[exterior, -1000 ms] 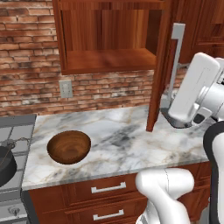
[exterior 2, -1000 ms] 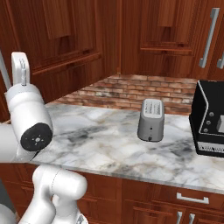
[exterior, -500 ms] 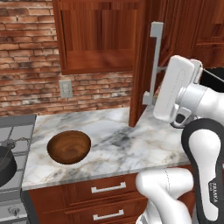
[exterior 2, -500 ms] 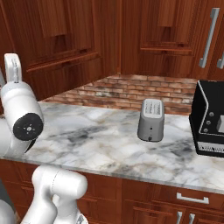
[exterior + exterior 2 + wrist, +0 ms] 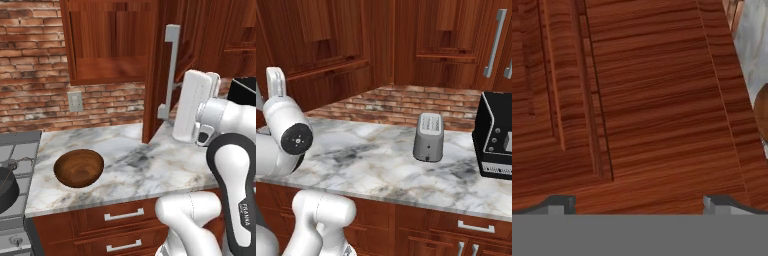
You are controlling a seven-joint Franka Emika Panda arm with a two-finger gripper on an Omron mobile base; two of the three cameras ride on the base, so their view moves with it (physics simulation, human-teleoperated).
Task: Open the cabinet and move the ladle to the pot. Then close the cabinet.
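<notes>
The cabinet (image 5: 107, 45) door stands partly open, its silver handle (image 5: 170, 70) just beside the arm. The tool (image 5: 637, 202) faces the door's panelled wood up close, jaws spread wide and grasping nothing. The pot (image 5: 6, 187) sits on the stove at far left (a wooden bowl (image 5: 78, 167) lies on the counter (image 5: 135, 160) between).

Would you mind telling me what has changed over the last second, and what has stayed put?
The cabinet door has swung further shut, its silver handle moving left across the left base view, and the arm has followed it leftward. The gripper is open against the door's face, holding nothing. The wooden bowl, pot and toaster have not moved.
</notes>
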